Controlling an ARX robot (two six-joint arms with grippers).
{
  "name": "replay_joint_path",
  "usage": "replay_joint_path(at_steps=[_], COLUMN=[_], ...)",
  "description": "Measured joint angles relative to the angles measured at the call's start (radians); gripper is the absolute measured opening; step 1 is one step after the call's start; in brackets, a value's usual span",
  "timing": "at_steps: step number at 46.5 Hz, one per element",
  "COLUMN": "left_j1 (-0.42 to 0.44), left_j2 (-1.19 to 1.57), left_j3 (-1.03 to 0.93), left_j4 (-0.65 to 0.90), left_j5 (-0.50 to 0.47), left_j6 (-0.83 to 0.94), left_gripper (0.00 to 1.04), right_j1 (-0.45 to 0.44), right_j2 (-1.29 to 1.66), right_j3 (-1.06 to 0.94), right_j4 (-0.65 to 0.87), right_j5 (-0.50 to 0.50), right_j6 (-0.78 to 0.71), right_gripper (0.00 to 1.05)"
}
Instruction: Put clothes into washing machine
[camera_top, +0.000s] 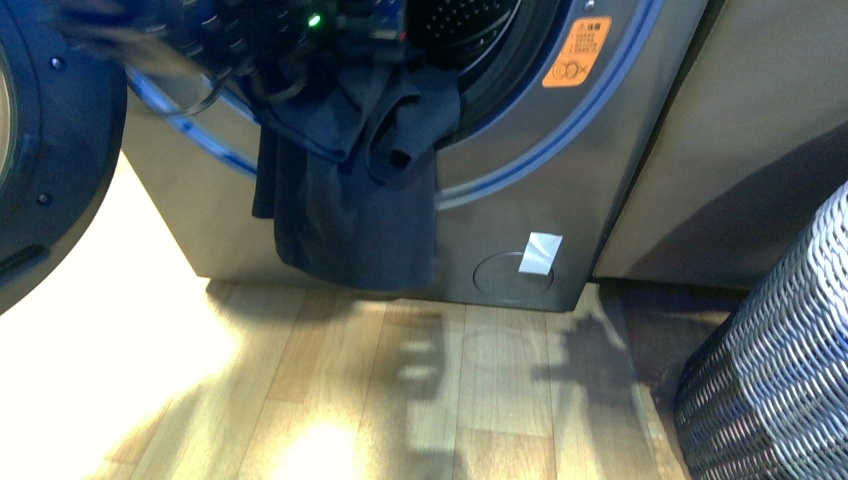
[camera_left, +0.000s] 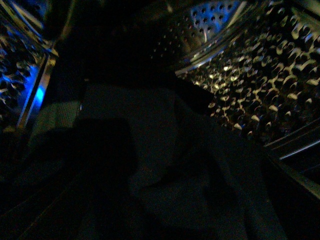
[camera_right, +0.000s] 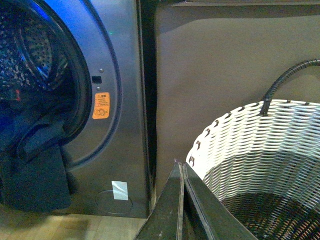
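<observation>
The dark navy clothes (camera_top: 350, 190) hang out of the washing machine's (camera_top: 560, 200) round porthole and drape down its silver-grey front. Part of the cloth (camera_left: 165, 145) lies inside the perforated steel drum (camera_left: 250, 95), seen dimly in the left wrist view. My left arm (camera_top: 250, 30) reaches into the porthole at the top; its gripper is open, and the jaws are dim in the dark. My right gripper (camera_right: 181, 167) is shut and empty, hovering beside the white basket, right of the machine (camera_right: 115, 145). The clothes also show in the right wrist view (camera_right: 35, 165).
The dark round door (camera_top: 50, 150) stands open at the left. A plain grey-brown unit (camera_top: 740, 150) stands right of the machine. A white woven basket (camera_top: 780, 370) sits on the wood floor (camera_top: 400, 400) at the right; it also shows in the right wrist view (camera_right: 250, 145).
</observation>
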Motion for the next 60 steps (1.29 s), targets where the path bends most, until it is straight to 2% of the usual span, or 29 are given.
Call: replay_joint_path(at_steps=[18, 28, 32, 34, 41, 51, 56, 60], left_j1=[0.055, 0.07, 0.066, 0.071, 0.105, 0.125, 0.163, 0.185], left_j2=[-0.398, -0.625, -0.739, -0.784, -0.922, -1.052, -1.115, -1.177], left_j3=[-0.439, -0.611, -0.708, -0.76, -0.991, -1.15, -1.213, -1.266], left_j4=[0.172, 0.147, 0.148, 0.167, 0.238, 0.265, 0.265, 0.259], left_j5=[0.087, 0.108, -0.095, -0.132, -0.128, -0.103, -0.05, -0.048], left_j6=[0.015, 0.019, -0.008, -0.013, -0.029, -0.032, -0.033, -0.034], left_gripper=[0.98, 0.98, 0.83, 0.76, 0.4, 0.04, 0.04, 0.04], right_j1=[0.0, 0.0, 0.0, 0.0, 0.0, 0.0, 0.0, 0.0], right_j2=[0.0, 0.0, 0.0, 0.0, 0.0, 0.0, 0.0, 0.0], right_j3=[0.0, 0.0, 0.0, 0.0, 0.0, 0.0, 0.0, 0.0], right_j4=[0.0, 0.0, 0.0, 0.0, 0.0, 0.0, 0.0, 0.0], right_j5=[0.0, 0.0, 0.0, 0.0, 0.0, 0.0, 0.0, 0.0], right_j6=[0.0, 0.0, 0.0, 0.0, 0.0, 0.0, 0.0, 0.0], right_gripper=[0.02, 0.02, 0.02, 0.02, 0.02, 0.02, 0.02, 0.02])
